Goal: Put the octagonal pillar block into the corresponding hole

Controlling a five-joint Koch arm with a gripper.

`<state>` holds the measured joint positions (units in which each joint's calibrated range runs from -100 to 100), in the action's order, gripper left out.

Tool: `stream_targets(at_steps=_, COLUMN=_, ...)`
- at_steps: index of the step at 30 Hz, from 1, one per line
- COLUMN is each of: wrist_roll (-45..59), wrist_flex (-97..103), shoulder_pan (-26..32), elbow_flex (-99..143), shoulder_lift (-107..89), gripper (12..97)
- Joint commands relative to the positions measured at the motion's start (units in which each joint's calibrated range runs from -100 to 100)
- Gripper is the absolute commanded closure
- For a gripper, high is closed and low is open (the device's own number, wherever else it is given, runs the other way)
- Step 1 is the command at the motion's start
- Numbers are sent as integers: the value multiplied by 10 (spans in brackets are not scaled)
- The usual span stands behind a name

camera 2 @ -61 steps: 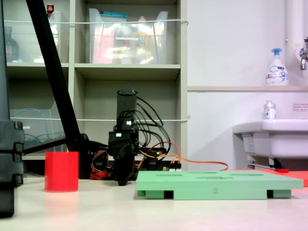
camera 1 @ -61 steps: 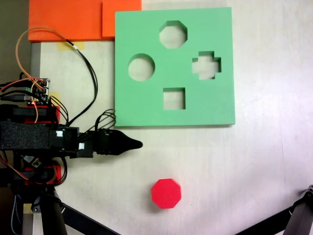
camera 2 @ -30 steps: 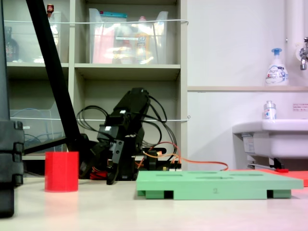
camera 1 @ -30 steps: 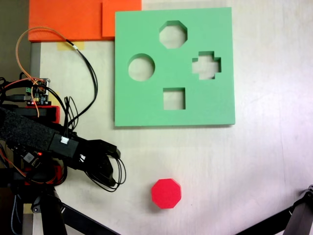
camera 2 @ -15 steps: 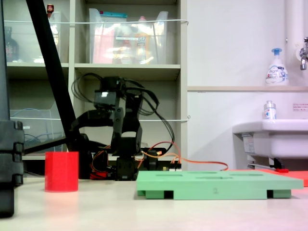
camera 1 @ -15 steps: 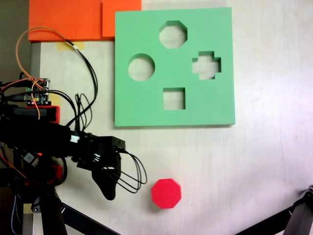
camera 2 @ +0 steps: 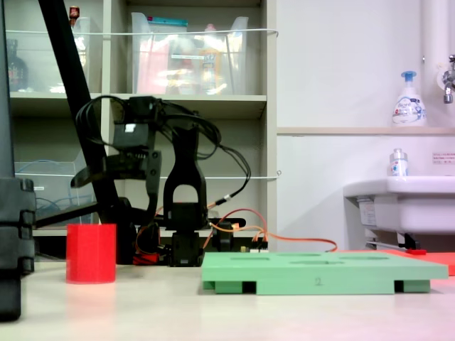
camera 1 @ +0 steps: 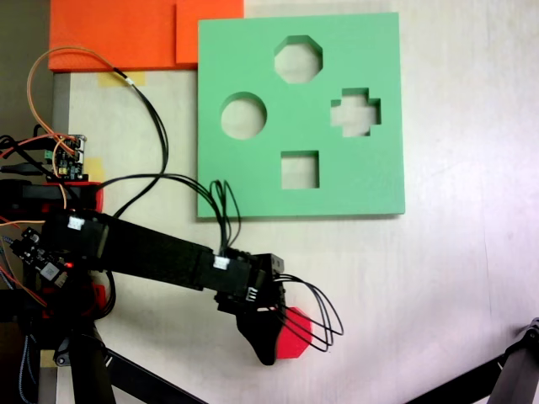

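Note:
The octagonal pillar block [camera 1: 296, 342] is bright red and stands on the white table below the green foam board [camera 1: 379, 177]; my gripper covers its left part. From the side the block [camera 2: 91, 253] stands upright, left of the board [camera 2: 320, 271]. The corresponding hole [camera 1: 298, 59] is the eight-sided cutout at the board's far edge. My gripper [camera 1: 263, 337] reaches over the block on the outstretched arm. In the side view the gripper [camera 2: 112, 199] hangs above the block without touching it, open, one jaw pointing left and the other pointing down.
The board also has a round cutout [camera 1: 244, 115], a cross cutout [camera 1: 354, 112] and a square cutout [camera 1: 300, 169]. Orange foam sheets [camera 1: 126, 34] lie at the top left. Loose wires [camera 1: 152, 109] and a controller board [camera 1: 67, 160] sit by the arm's base. A black stand leg [camera 1: 515, 370] enters at the lower right.
The arm swung away from the board's edge, rose and stretched out toward the red block. The gripper now hangs over the block. Block and board have not moved.

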<state>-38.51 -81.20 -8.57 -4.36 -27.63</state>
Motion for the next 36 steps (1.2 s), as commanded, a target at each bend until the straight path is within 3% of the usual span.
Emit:
stream_targets(at_steps=1, wrist_roll=11, wrist_flex=-14, shoulder_pan=-5, elbow_flex=-50, shoulder_lift=40, gripper=180)
stream_targets(at_steps=18, wrist_roll=36, wrist_flex=-15, shoulder_pan=-38, elbow_flex=-118, shoulder_lift=218, gripper=181)
stream_targets(at_steps=31, wrist_roll=35, wrist_flex=-30, shoulder_pan=-39, elbow_flex=-108, shoulder_lift=246, gripper=636)
stream_targets(at_steps=36, wrist_roll=35, wrist_flex=-70, shoulder_pan=-41, elbow_flex=-106, shoulder_lift=244, gripper=760)
